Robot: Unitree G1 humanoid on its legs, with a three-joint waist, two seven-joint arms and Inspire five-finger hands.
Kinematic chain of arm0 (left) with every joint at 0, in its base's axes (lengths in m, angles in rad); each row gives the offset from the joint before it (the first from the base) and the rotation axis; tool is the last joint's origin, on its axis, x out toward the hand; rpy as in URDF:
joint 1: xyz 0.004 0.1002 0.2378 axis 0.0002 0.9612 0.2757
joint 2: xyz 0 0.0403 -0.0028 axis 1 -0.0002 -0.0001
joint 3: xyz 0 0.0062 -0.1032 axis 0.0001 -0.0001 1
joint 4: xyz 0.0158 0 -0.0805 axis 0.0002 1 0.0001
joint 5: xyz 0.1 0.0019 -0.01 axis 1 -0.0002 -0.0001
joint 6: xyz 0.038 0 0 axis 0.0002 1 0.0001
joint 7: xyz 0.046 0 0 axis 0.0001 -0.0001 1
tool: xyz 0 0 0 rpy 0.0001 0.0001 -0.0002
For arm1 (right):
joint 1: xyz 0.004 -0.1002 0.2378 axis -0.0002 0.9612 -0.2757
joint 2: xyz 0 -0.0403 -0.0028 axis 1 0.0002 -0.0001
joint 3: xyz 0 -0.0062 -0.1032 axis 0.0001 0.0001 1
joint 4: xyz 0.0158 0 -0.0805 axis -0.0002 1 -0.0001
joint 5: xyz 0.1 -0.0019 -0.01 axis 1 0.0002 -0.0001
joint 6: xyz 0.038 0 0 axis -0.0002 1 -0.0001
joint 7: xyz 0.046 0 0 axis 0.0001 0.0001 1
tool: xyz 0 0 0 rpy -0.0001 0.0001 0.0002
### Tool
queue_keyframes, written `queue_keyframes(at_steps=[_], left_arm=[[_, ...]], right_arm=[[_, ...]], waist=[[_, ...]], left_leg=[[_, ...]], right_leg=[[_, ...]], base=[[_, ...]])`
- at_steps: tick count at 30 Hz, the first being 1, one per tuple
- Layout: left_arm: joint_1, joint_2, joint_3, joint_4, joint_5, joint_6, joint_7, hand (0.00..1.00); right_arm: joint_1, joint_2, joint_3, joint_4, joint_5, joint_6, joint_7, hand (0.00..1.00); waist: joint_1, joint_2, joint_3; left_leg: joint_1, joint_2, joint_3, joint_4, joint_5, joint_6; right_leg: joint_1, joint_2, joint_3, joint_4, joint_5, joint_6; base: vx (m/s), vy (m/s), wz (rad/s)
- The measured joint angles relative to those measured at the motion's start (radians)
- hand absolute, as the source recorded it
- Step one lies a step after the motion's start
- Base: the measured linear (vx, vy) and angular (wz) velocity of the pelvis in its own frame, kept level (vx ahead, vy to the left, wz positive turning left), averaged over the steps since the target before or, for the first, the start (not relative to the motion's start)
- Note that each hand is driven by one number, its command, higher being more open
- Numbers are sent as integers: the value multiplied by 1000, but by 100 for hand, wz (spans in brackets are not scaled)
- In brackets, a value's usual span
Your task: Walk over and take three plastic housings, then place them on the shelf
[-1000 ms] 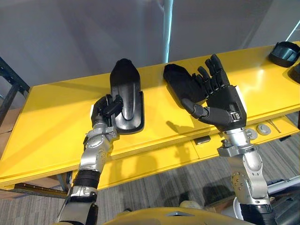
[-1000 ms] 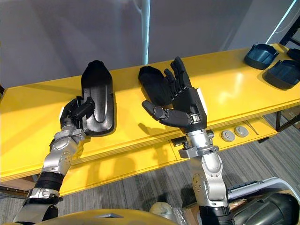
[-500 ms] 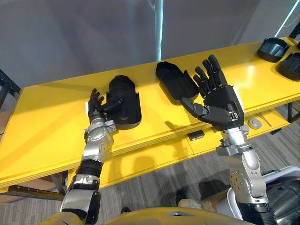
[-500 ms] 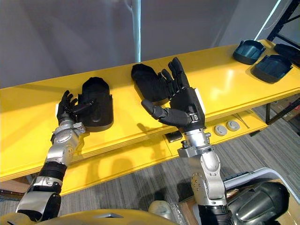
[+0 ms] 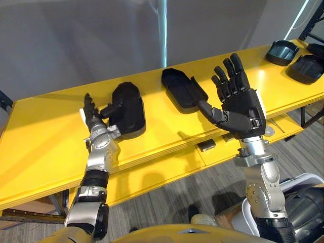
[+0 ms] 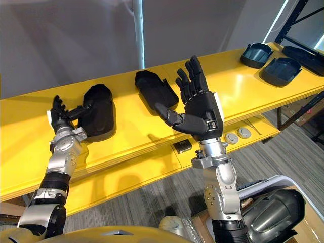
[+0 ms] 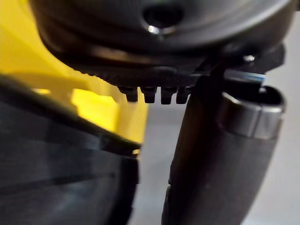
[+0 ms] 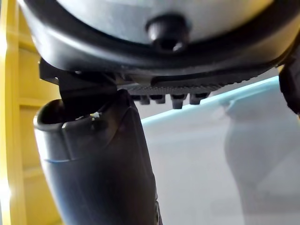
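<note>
At lower left the left hand (image 5: 94,119) holds its fingers straight, thumb reaching to the edge of a plastic housing (image 5: 129,109) that lies flat on the yellow shelf (image 5: 45,136). A second housing (image 5: 181,87) lies at centre. The right hand (image 5: 242,104) is raised with fingers spread, empty (more housings (image 5: 282,50) sit upper right). Best to draw the left hand straight off, so the thumb doesn't drag the housing.

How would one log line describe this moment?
left robot hand: open, beside housing | right robot hand: open, raised | second housing: lying on yellow shelf
</note>
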State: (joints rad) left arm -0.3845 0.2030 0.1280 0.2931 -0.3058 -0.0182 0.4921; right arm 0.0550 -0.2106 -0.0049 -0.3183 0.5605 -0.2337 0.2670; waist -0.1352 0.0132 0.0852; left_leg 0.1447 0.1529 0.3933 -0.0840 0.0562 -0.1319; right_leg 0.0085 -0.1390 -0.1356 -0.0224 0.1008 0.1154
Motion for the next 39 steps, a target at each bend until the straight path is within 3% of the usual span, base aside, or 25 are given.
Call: queue_keyframes(at_steps=[4,7,14,19,20,30,39], left_arm=[[34,0,9,-352,5,-10,-33,100],[133,-9,14,-559,91,-25,-54,100],[336,-53,122,-649,162,-47,-52,100],[451,-113,111,-774,156,-187,-92,100],[589,-216,93,-840,-3,-446,-108,100],[601,-212,24,-798,-3,-453,-142,100],[676,-143,-139,-681,0,-414,-385,100]], right_arm=[[-17,21,20,1,-3,-2,-38,100],[-19,21,25,1,-8,-7,-63,100],[-19,37,25,0,-7,-17,-81,100],[-6,98,10,0,-44,-18,-133,100],[48,137,16,0,-155,-18,-233,100],[119,135,19,3,-176,-17,-225,100],[219,21,125,20,-500,-15,-137,100]], waist=[[8,1,0],[21,10,-1],[57,23,-2],[79,18,-4],[104,-15,-22],[106,-14,-21],[104,-15,18]], left_leg=[[2,-1,-16,0,-2,0],[8,-1,-41,0,-4,0],[-1,0,-72,-1,-1,-2],[-17,-2,-99,0,1,-1],[-17,-4,-116,-1,4,-1],[-32,-6,-133,1,7,2],[-98,5,-111,94,-45,9]], right_leg=[[15,-4,-20,-3,0,0],[47,-6,-45,-22,-1,1],[69,-6,-87,-45,-3,0],[73,-9,-113,-50,-2,0],[83,-13,-133,-52,-3,0],[78,-13,-141,-47,-6,-2],[1,-23,-105,32,-50,-6]], base=[[12,2,12],[0,-3,19],[-9,-7,16],[22,3,15],[0,0,0],[0,0,5],[-9,5,-7]])
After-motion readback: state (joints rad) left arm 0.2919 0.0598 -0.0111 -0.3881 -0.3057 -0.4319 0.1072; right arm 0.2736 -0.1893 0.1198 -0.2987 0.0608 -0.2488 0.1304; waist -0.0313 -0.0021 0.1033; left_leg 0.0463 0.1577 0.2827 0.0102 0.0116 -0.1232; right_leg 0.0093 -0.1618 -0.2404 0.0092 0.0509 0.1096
